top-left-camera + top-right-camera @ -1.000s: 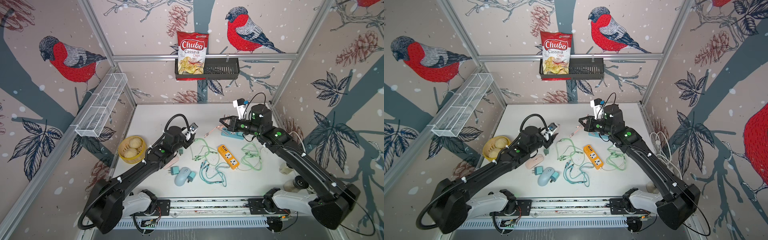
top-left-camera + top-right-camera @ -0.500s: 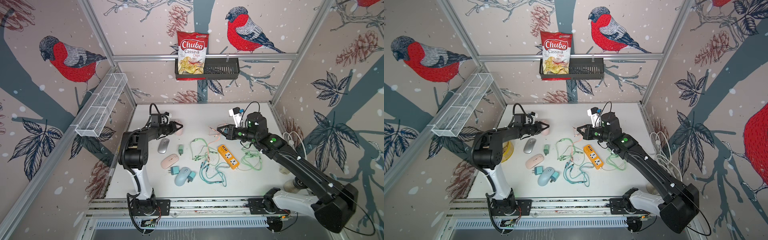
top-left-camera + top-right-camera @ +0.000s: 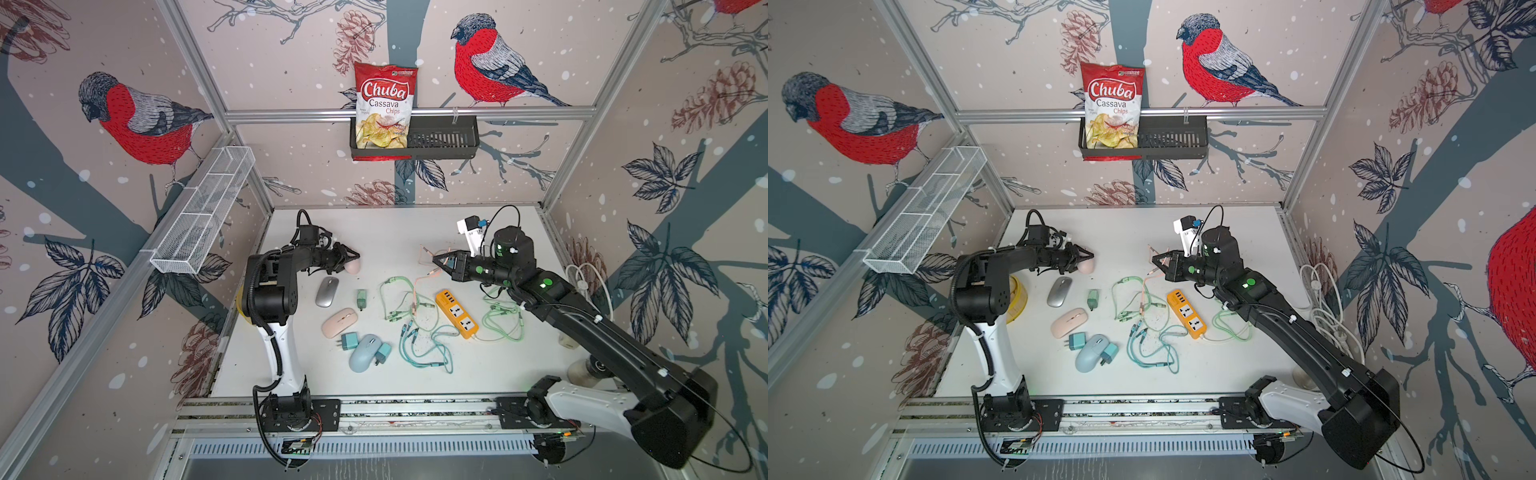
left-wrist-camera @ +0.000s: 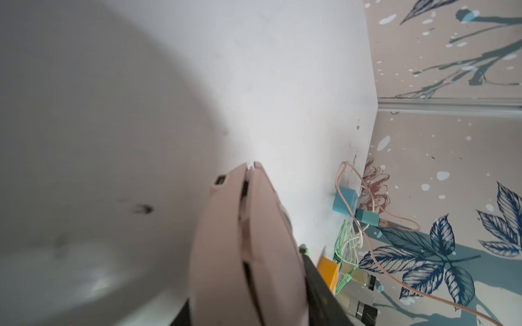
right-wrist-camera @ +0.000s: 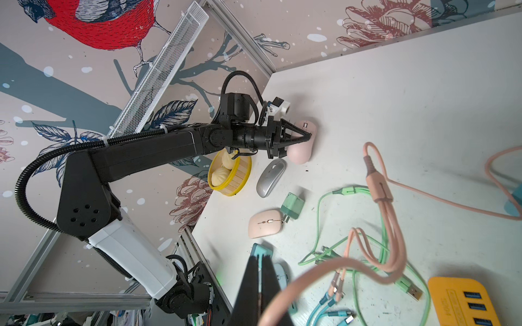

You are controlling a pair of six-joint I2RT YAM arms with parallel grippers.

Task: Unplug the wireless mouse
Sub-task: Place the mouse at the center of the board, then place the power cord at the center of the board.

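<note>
Bright, even light; soft shadows on the table point(image 3: 395, 232); left wrist view's close pink mouse point(image 4: 226, 254) is blurred.

Place: a robotics lab test cell.
Enclosure: aluminium frame bars point(image 3: 291, 114) and bird-print panels point(image 3: 124, 249) wall in the white tabletop point(image 3: 395, 232).
Rig: left arm point(image 3: 270, 291) and right arm point(image 3: 602, 332) bolted to a rail point(image 3: 415, 405) at the tabletop's near edge.

Four mice: pink mouse point(image 3: 352, 266) far left, silver mouse point(image 3: 326, 291), flat pink mouse point(image 3: 340, 322), blue mouse point(image 3: 365, 352) near.

Four chargers: green charger point(image 3: 361, 298), left teal charger point(image 3: 348, 341), right teal charger point(image 3: 383, 352), charger in the blue strip point(image 4: 346, 201) far right.

Cables, as far as the tangle lets me count, five: pink cable point(image 5: 378, 183), left green cable point(image 5: 350, 189), right green cable point(image 3: 500, 338), teal cable point(image 3: 402, 345), white cable point(image 3: 1317, 285).

Two strips point(image 3: 457, 313), one chips bag point(image 3: 384, 106), one black basket point(image 3: 444, 139), one wire shelf point(image 3: 203, 212), one steamer point(image 5: 243, 175) with two buns point(image 5: 219, 175).
</note>
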